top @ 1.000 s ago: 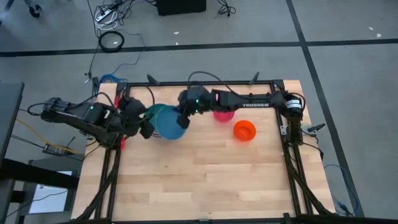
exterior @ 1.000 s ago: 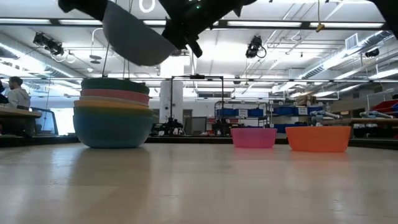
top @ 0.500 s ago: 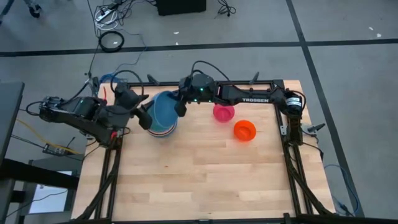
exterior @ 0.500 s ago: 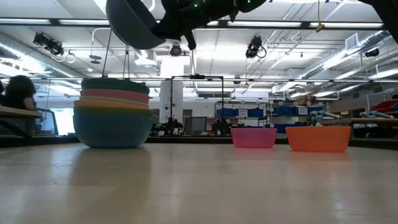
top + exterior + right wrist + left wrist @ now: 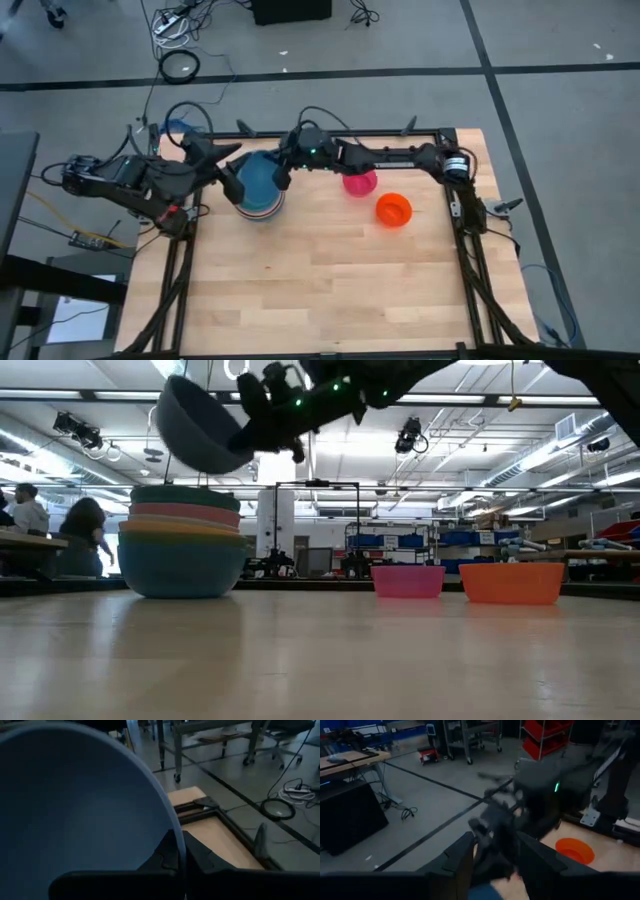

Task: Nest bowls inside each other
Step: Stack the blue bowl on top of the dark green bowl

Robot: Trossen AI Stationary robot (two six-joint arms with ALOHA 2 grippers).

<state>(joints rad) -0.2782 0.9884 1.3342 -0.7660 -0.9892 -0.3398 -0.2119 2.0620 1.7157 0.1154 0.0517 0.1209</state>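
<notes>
Blue bowl [image 5: 200,435] held aloft, tilted, directly above the stack of nested bowls [image 5: 182,545] at the far left part of the surface [image 5: 320,270]; not yet touching the stack's dark green top rim in the low view. Gripped by its rim: right gripper [image 5: 179,854] clamped shut on the bowl's edge, one finger inside and one outside, as shown in the right wrist view. Seen from above, blue bowl [image 5: 256,180] sat over the stack and hid most of it. Left gripper [image 5: 228,183] hovered just beside the stack on its left, fingers partly open, holding nothing. Two bowls left unstacked: magenta bowl [image 5: 359,183] and orange bowl [image 5: 393,210], upright on the surface to the right, near each other, well apart from the stack. Judged as the placing step, with most of the nesting already done. To be done well: level the bowl first, since a tilted rim could catch the top bowl's edge and tip the pile; centre it over the opening; lower until seated, then release. Care needed with the inside finger on withdrawal, lest it drag the bowl back up. Left gripper close enough to risk a knock, so better kept clear or used to steady the stack.
</notes>
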